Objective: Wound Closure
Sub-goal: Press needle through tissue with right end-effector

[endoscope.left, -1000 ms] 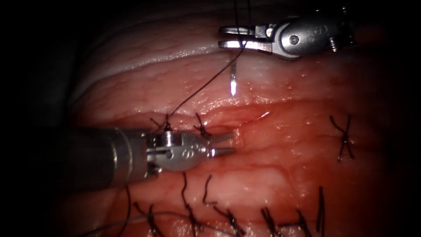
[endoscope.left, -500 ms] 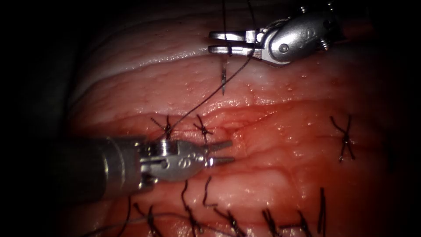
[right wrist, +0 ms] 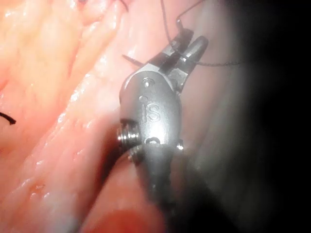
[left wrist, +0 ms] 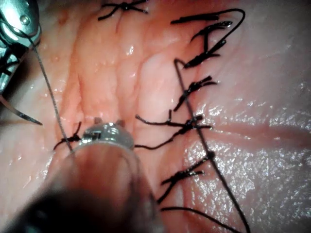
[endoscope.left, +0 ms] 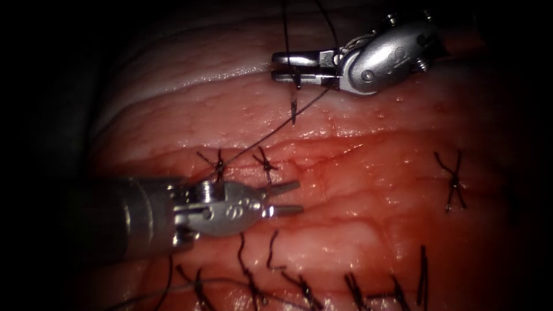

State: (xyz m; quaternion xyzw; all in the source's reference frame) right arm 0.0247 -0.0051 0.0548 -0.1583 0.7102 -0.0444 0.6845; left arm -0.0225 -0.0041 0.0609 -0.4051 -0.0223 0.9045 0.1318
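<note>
Endoscope view: your right tool (endoscope.left: 275,66) clamps the needle (endoscope.left: 294,99) near its blunt end, clear of the tissue (endoscope.left: 368,190), point down. The thread (endoscope.left: 271,131) runs to a stitch (endoscope.left: 219,167) by the cut (endoscope.left: 328,158). Your left tool (endoscope.left: 296,197), jaws apart, holds nothing.

Left wrist view: the needle (left wrist: 19,112) curves beside your right tool (left wrist: 9,34).

Right wrist view: your right tool (right wrist: 187,46) grips the needle (right wrist: 132,60).

Curved needle (endoscope.left: 294,98) hangs clear of the tissue (endoscope.left: 357,190), tip pointing down, clamped near its upper end in the closed right tool (endoscope.left: 275,66) above the cut (endoscope.left: 322,158). Dark thread (endoscope.left: 271,131) runs taut from it diagonally down-left to a stitch (endoscope.left: 219,167). Left tool (endoscope.left: 299,197) holds nothing, jaws parted, just over the tissue below the cut.
</note>
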